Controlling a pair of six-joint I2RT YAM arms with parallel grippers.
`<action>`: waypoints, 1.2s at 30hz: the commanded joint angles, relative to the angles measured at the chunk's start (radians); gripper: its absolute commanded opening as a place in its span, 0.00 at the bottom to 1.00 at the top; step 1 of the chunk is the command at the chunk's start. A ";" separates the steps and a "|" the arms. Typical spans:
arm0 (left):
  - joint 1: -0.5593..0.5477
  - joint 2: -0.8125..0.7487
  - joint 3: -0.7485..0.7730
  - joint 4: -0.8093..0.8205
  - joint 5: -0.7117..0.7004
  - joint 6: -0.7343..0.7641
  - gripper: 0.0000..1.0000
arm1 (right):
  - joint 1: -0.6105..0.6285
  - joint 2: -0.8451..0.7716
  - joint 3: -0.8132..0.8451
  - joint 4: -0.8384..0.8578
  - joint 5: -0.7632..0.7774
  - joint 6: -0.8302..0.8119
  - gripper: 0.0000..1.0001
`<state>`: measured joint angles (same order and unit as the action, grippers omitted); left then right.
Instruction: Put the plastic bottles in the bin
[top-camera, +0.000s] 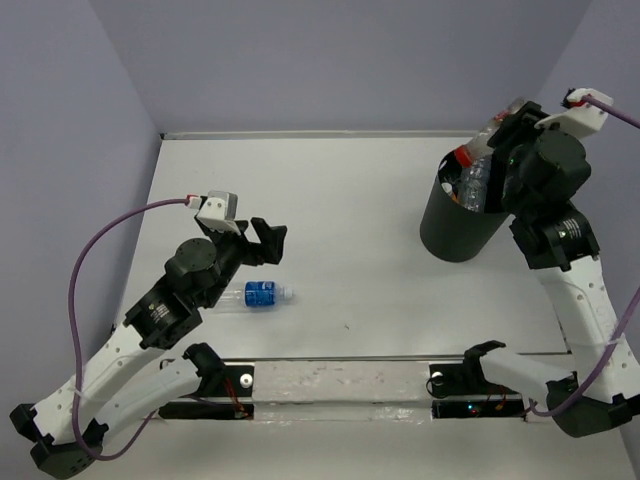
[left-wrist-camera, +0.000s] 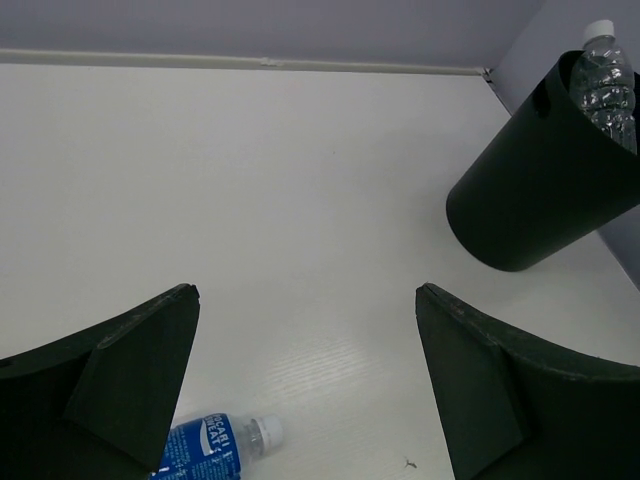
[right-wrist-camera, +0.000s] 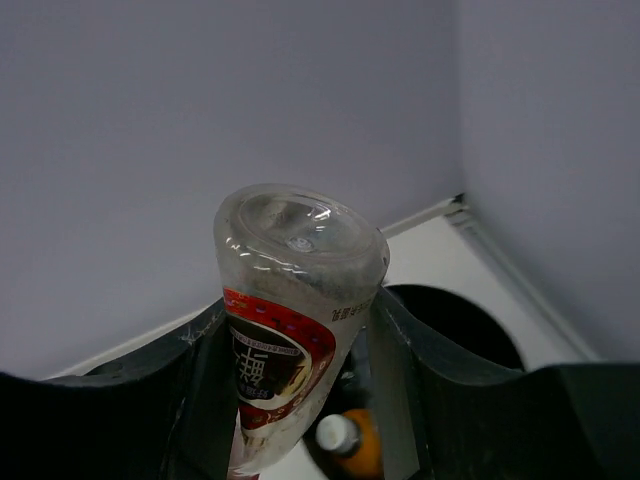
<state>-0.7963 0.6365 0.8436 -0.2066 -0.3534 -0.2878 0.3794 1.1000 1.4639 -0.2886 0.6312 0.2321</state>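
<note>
- The right arm has its jaws clamped on the red-white labelled bottle, one jaw on each side of the label. The bottle hangs base up and tilted, its neck pointing down toward the mouth of the bin
- From above, its red cap seems to sit at the far rim rather than over the middle. I would carry the neck further in over the opening before letting go, since a release at the rim could tip the bottle out onto the counter
- The bin is partly full: a bottle with orange liquid lies just below the held one, and a clear bottle with a white cap stands out above the rim. Lower the neck in beside that one, then part the jaws and let the bottle slide in; dropped from height it might bounce off
- Keep the wrist off the bin wall, as the bin looks free-standing and a nudge may shift it
- The left arm has its jaws wide apart, gripping nothing, above the blue-labelled bottle. That bottle lies on its side on the counter, well apart from the bin, and is yet to be binned
</note>
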 joint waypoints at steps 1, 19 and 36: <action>0.008 -0.023 -0.001 0.050 0.036 0.019 0.99 | -0.115 0.038 0.044 -0.097 0.185 -0.210 0.08; 0.042 -0.067 -0.006 0.065 0.091 0.010 0.99 | -0.251 0.143 -0.163 0.088 0.108 -0.511 0.09; 0.072 -0.077 -0.014 0.072 0.056 0.006 0.99 | -0.251 0.060 -0.051 -0.162 -0.102 -0.269 0.88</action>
<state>-0.7368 0.5705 0.8413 -0.1825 -0.2813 -0.2890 0.1318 1.1976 1.3090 -0.3740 0.6338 -0.1257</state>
